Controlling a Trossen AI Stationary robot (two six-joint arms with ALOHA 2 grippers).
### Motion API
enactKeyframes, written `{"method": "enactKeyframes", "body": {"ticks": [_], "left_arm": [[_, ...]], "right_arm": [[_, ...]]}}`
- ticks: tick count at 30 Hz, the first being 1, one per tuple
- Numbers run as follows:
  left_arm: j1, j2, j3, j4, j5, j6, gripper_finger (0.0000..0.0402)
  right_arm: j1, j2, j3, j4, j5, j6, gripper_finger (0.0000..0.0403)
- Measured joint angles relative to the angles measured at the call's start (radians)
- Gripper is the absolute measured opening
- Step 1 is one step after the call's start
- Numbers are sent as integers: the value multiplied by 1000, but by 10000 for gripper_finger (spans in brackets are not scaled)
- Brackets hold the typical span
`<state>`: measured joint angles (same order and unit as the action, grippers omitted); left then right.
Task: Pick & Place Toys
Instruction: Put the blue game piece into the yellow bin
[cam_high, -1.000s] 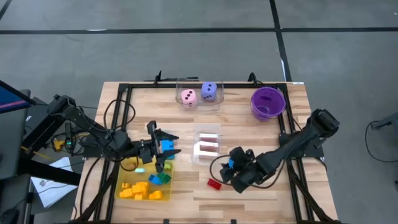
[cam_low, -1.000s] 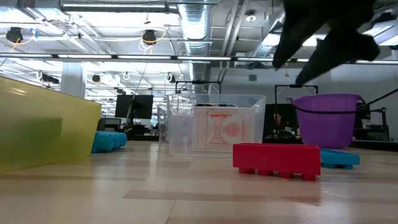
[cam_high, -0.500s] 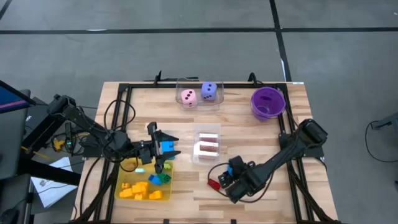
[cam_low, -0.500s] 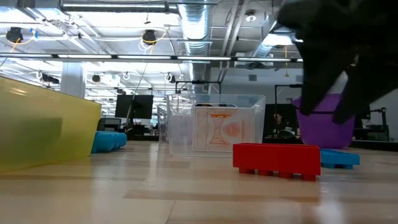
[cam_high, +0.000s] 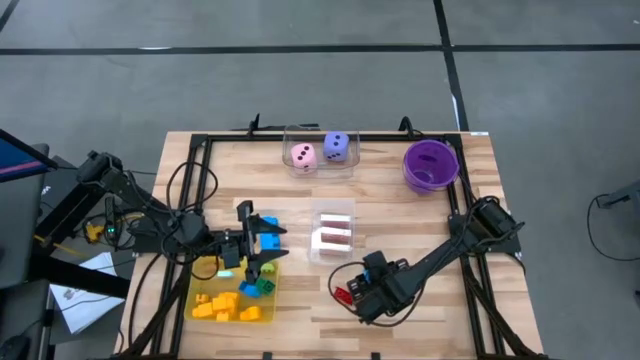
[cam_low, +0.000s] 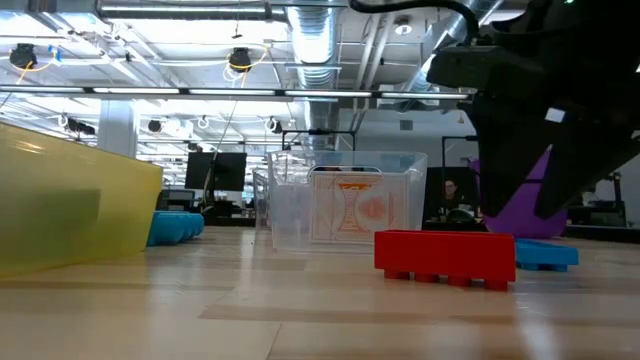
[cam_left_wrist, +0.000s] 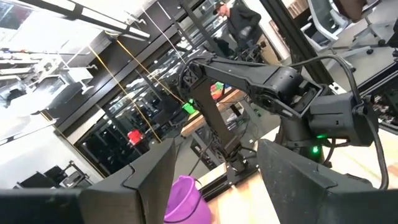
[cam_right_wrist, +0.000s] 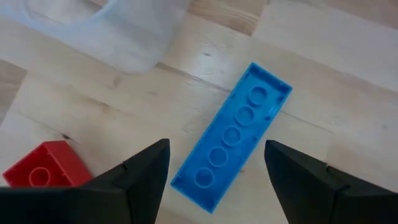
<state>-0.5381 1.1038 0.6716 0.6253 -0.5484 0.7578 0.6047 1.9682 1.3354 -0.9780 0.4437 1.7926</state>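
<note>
From my station, the left gripper sits at about eight o'clock on the table, over the far end of the yellow tray. Its fingers stand partly apart and I see nothing between them. A blue brick lies just beside its tips. The tray holds yellow, orange, green and blue pieces.

At the table's middle a small clear box holds the playing cards; their backs show a red pattern, and I can read no writing on them. At twelve o'clock a second clear box holds a pink die and a purple die. The purple bowl stands at two o'clock.

The right gripper hangs at about five o'clock. Its fingers are half open and empty, straddling a long blue plate that lies flat on the wood. A red brick rests just beside it.
</note>
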Motion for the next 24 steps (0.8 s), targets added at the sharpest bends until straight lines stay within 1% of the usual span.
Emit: {"method": "enactKeyframes", "body": {"ticks": [4,7,13,16,24], "left_arm": [[0,0,0,0,0,0,222],[0,0,0,0,0,0,222],[0,0,0,0,0,-3,222],[0,0,0,0,0,-4,222],[0,0,0,-5,0,-4,222]], "right_arm": [[0,1,0,41,26,-12,256],[2,29,1,76,28,-23,256],[10,50,0,59,12,-38,256],[23,43,0,34,34,-11,256],[40,48,0,10,29,26,256]]}}
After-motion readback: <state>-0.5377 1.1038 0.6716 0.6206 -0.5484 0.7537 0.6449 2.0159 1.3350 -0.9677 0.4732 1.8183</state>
